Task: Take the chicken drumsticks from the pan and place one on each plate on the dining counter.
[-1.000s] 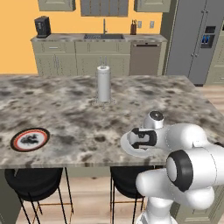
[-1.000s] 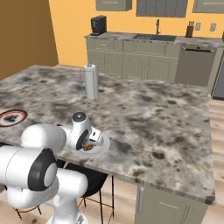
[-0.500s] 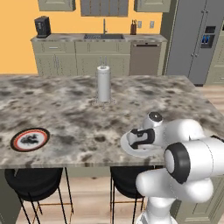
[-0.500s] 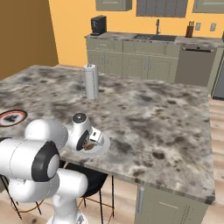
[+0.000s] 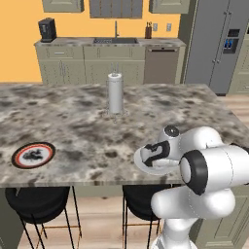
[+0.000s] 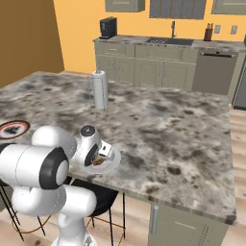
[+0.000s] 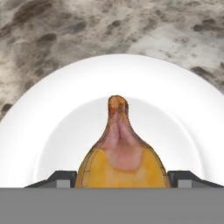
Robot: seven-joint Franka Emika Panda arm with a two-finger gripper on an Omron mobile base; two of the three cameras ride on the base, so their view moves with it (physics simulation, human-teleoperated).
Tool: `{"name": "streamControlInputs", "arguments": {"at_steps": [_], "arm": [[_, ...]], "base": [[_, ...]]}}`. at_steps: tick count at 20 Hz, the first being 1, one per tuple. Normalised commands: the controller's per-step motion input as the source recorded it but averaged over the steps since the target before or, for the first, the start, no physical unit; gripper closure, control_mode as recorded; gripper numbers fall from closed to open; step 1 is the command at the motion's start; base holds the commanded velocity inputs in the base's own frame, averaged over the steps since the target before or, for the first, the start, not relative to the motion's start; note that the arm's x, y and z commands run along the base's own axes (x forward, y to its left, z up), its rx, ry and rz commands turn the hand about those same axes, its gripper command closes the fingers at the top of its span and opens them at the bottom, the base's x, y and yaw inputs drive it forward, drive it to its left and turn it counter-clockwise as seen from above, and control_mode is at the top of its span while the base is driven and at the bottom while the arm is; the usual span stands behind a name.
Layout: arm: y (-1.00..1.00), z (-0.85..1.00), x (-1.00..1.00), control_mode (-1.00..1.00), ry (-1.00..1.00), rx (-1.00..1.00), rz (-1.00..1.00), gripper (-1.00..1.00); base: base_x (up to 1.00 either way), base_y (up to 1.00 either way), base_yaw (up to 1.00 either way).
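Observation:
The plain white plate (image 7: 118,70) sits near the front edge of the dining counter (image 5: 73,121). One chicken drumstick (image 7: 122,148) is over its middle, with the tapered end pointing away from the hand. My gripper (image 7: 122,177) is low over the plate and shut on the drumstick's thick end, a fingertip (image 7: 61,177) against each side. In the base views the gripper (image 5: 154,158) (image 6: 98,154) covers much of the white plate (image 5: 140,163) (image 6: 114,161). The dark-rimmed plate (image 5: 33,154) (image 6: 12,129) lies far left. The pan is out of view.
An upright paper towel roll (image 5: 115,93) (image 6: 100,90) stands mid-counter. Black stools (image 5: 34,199) are tucked under the counter's front edge. Behind are cabinets with a sink (image 5: 114,41), a coffee machine (image 5: 46,29) and a fridge (image 5: 219,44).
The gripper has stayed over the white plate with the drumstick. The arm's elbow has shifted slightly.

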Motion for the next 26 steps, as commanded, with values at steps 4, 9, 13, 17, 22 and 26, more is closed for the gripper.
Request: {"name": "streamControlInputs", "arguments": {"at_steps": [4, 9, 13, 17, 22, 26], "arm": [[0.00, -0.10, 0.19, -1.00, 0.00, 0.00, -0.01, 1.00], [0.01, -0.05, 0.06, -1.00, 0.00, 0.00, 0.00, -1.00], [0.00, 0.07, -0.12, -1.00, 0.00, 0.00, -0.02, -1.00], [0.00, 0.29, -0.18, -1.00, -0.01, 0.00, 0.00, -1.00], [0.00, 0.38, -0.06, -1.00, 0.00, 0.00, 0.00, -1.00], [-0.01, 0.57, -0.21, -1.00, 0.00, 0.00, 0.00, -1.00]], "base": [[0.00, 0.00, 0.00], [0.00, 0.00, 0.00], [0.00, 0.00, 0.00], [0.00, 0.00, 0.00], [0.00, 0.00, 0.00], [0.00, 0.00, 0.00]]}}
